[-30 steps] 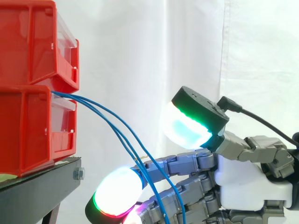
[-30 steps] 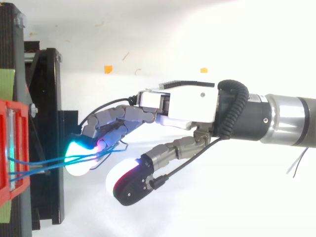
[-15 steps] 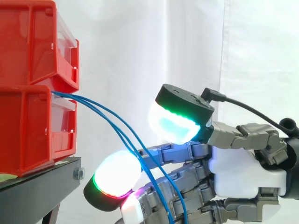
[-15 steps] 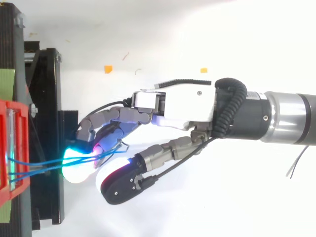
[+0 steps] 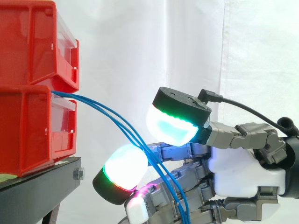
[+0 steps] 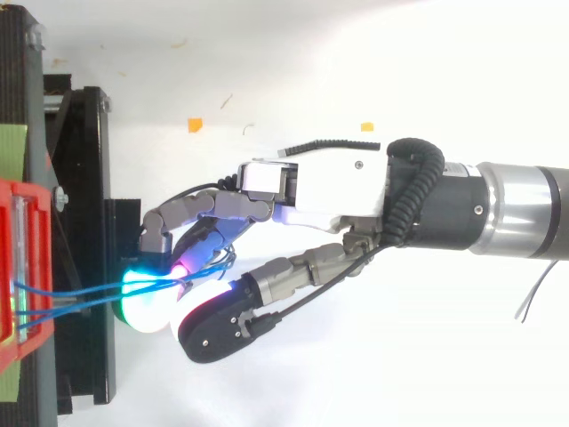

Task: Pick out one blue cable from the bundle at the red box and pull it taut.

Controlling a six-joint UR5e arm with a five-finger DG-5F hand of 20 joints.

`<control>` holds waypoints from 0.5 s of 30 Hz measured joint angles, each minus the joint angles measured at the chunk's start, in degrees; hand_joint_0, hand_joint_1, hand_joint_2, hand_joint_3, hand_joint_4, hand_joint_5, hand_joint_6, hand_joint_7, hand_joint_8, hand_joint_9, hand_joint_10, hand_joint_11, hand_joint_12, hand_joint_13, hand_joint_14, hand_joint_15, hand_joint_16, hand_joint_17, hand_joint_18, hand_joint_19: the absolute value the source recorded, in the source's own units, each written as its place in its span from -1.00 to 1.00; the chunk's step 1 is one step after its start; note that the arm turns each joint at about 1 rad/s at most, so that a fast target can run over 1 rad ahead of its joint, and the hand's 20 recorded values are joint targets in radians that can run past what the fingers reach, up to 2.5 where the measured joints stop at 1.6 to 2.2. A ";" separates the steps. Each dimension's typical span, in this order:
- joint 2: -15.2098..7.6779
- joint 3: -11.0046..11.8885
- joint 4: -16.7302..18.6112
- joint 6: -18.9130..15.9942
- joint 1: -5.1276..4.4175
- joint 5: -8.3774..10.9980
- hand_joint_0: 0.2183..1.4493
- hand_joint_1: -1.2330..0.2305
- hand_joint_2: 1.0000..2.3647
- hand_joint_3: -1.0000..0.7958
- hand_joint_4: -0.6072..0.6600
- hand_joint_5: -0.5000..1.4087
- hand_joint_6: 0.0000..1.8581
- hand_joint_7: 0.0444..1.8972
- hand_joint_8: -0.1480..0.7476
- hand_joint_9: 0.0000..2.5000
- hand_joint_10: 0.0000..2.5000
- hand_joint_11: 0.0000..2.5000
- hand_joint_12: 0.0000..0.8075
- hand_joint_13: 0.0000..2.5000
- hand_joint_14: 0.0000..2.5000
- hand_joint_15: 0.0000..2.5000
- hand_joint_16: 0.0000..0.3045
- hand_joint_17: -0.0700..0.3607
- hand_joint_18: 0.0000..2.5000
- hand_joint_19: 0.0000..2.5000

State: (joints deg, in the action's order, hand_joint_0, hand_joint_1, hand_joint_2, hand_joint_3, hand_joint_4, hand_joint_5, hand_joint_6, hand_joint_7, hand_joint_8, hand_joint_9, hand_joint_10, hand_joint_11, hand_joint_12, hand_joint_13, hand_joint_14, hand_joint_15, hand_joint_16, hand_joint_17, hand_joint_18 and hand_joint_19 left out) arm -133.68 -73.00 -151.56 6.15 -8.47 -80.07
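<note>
**A:** What is the biggest thing that could go wrong from here?

**B:** Taking the whole bundle. The blue cables (image 5: 110, 116) come out of the gap between the 2 stacked red bins (image 5: 28, 126) and sag down to the right into the hand (image 6: 329, 187). I count 3 strands there, not 1. The fingers (image 5: 122, 170) are curled with the strands running between them, and the thumb (image 5: 170, 123) is bent over the top. A pull now would likely drag all 3.

**A:** And the next risk down?

**B:** Slipping. From the side, a sliver of gap shows between the thumb's pad and the finger pad below it, so I judge the hold to be loose. Thin cable could slide across the pads and never come taut. A smaller risk is that a hard tug might draw the strands out of the bins or shift the lower bin on its support.

**A:** What else is around?

**B:** The white curtain (image 5: 140, 46) hangs behind everything. The black stand (image 5: 42, 186) is under the bins, with a screw (image 5: 78, 174) at its corner. There are 2 small orange marks (image 6: 194, 124) on the white floor, well away from the work.

**A:** Is anything in the way?

**B:** Only the cables lie between the hand and the bins. The stand's edge is near the lowest fingertips, though. From above, the glowing pad overlaps that edge, so a dip toward the bins could knock it.
</note>
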 measured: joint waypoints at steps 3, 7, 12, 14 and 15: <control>0.00 0.00 -0.13 0.00 0.11 -0.14 -0.36 0.02 -0.98 -0.30 0.03 -0.57 -0.46 0.27 -0.08 -0.35 -0.99 -0.63 -0.33 -0.47 -0.99 -0.75 -0.78 -0.32 -0.66 -0.62; 0.00 0.00 -0.21 0.00 0.33 -0.63 -0.37 0.09 -0.99 -0.32 0.02 -0.54 -0.46 0.35 -0.07 -0.31 -0.99 -0.62 -0.33 -0.46 -0.99 -0.74 -0.78 -0.32 -0.65 -0.60; 0.00 0.02 -0.20 0.00 0.46 -0.79 -0.39 0.15 -0.99 -0.34 0.02 -0.54 -0.43 0.32 -0.05 -0.27 -0.98 -0.61 -0.31 -0.44 -0.99 -0.74 -0.77 -0.31 -0.64 -0.59; 0.00 0.06 -0.20 0.00 0.53 -0.83 -0.40 0.18 -0.99 -0.36 0.01 -0.54 -0.40 0.28 -0.04 -0.26 -0.99 -0.61 -0.30 -0.43 -0.99 -0.73 -0.77 -0.31 -0.63 -0.60; 0.00 0.12 -0.21 0.00 0.56 -0.83 -0.40 0.18 -0.99 -0.36 0.01 -0.54 -0.39 0.25 -0.03 -0.25 -0.99 -0.61 -0.31 -0.42 -0.99 -0.74 -0.77 -0.31 -0.62 -0.60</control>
State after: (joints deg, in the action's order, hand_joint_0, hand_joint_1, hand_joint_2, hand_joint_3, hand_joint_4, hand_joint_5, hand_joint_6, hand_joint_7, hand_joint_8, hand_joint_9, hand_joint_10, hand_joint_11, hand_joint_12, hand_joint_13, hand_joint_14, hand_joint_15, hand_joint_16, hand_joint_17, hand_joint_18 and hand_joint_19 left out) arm -133.68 -72.88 -151.77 6.15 -7.91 -80.91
